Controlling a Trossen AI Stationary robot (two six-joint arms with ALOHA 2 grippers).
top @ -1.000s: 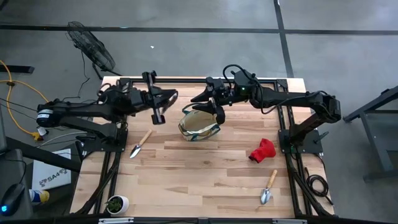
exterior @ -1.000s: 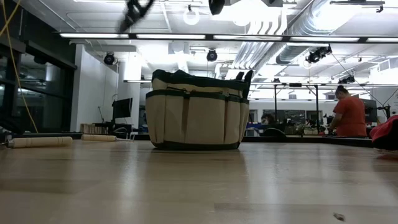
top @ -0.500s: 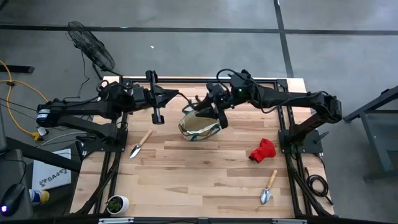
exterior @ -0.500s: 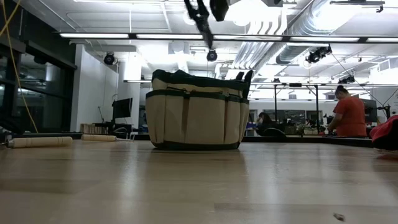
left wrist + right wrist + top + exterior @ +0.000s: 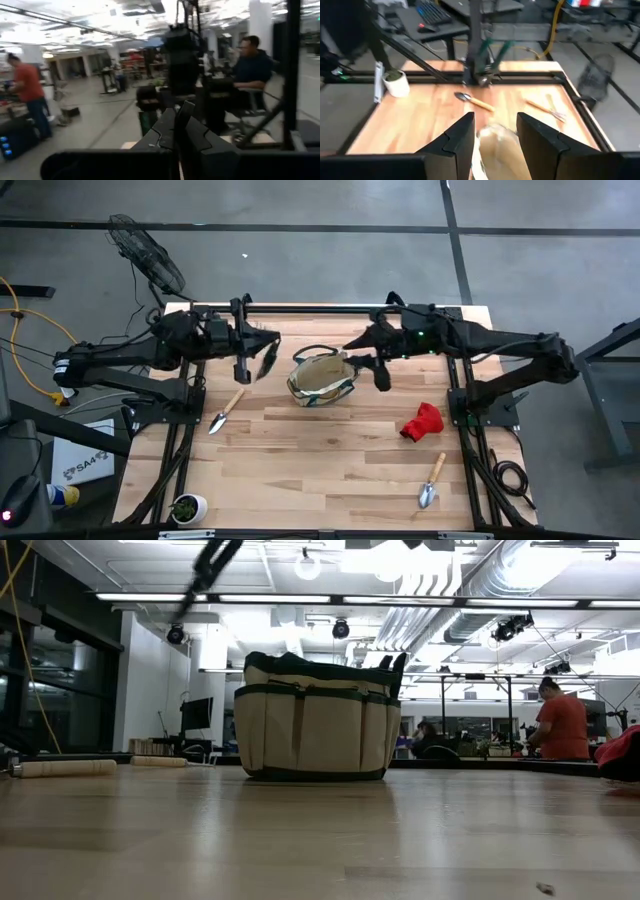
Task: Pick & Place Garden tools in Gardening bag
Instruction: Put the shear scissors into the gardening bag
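Observation:
The beige gardening bag (image 5: 320, 377) (image 5: 315, 730) stands on its base at the table's far middle, mouth up. My right gripper (image 5: 352, 356) (image 5: 493, 131) hangs open just right of the bag's mouth, pointing left, with nothing between its fingers. My left gripper (image 5: 268, 352) (image 5: 180, 120) is shut on a dark green-handled tool, raised left of the bag. Lying flat on the table are a wooden-handled trowel (image 5: 225, 412) (image 5: 475, 101), a second trowel (image 5: 432, 480), a hand rake (image 5: 547, 107) and the red glove (image 5: 422, 422).
A small white plant pot (image 5: 187, 506) (image 5: 395, 82) stands at the near left corner. Black frame rails (image 5: 330, 308) run along the table's edges. Bare wood (image 5: 320, 450) lies between the bag and the near edge. People work in the room behind.
My right gripper has drawn back from above the bag's mouth toward the table's right edge and tipped further up, its fingers still apart. In the low view it has left the space over the bag. The bag has stayed put.

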